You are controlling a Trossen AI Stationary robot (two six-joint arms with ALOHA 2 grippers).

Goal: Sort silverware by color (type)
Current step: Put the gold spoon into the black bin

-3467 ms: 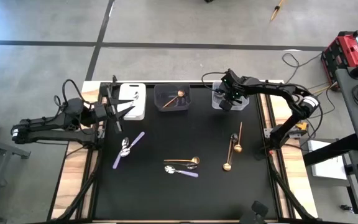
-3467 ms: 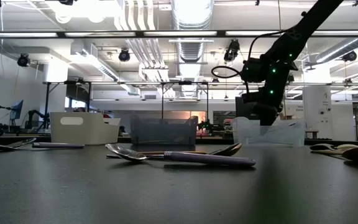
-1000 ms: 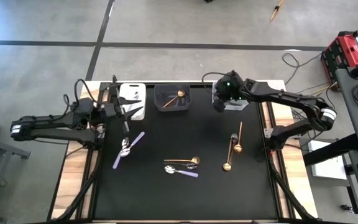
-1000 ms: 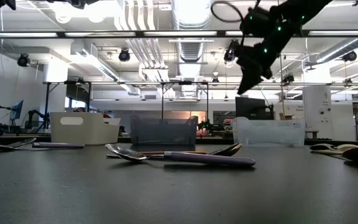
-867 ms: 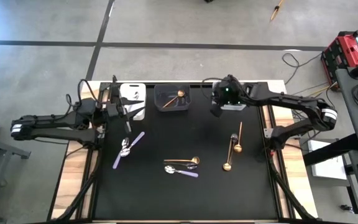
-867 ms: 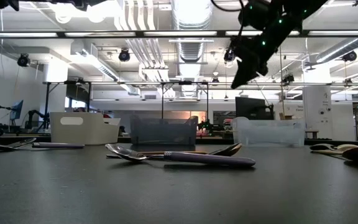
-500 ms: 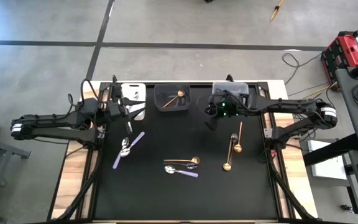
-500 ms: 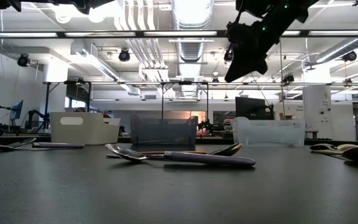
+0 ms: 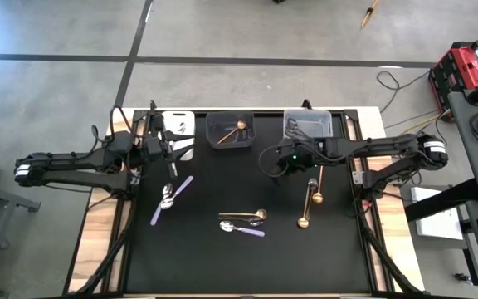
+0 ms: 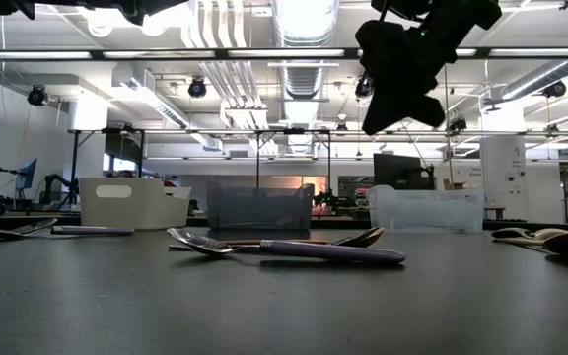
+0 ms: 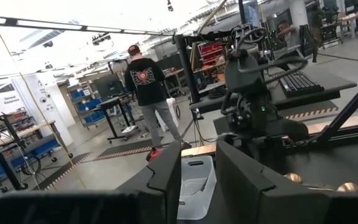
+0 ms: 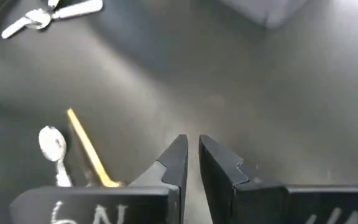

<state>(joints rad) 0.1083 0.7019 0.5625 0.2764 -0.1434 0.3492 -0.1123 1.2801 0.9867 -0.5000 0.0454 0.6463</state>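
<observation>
Silverware lies on the black mat. Two lilac-handled spoons [image 9: 169, 198] lie at the left. A gold spoon [image 9: 244, 215] and a lilac-handled one [image 9: 244, 228] lie in the middle. Gold spoons [image 9: 310, 203] lie at the right with a dark utensil [image 9: 312, 183]. My right gripper [image 9: 267, 166] hangs high over the mat's middle, slanting down, slightly open and holding nothing [image 12: 192, 155]. My left gripper [image 9: 166, 148] hovers beside the white bin [image 9: 178, 133], its fingers a little apart with nothing between them [image 11: 197, 162].
Three bins stand along the mat's far edge: the white one, a dark one [image 9: 229, 131] holding a gold spoon, and a clear one [image 9: 307, 126] holding dark utensils. Bare mat lies under the right gripper. A person [image 11: 146, 93] stands in the room behind.
My right gripper has swung from above the clear bin toward the table's left and near edges, out over the mat's middle. It has rolled on the way and risen higher. Its fingers are slightly open.
</observation>
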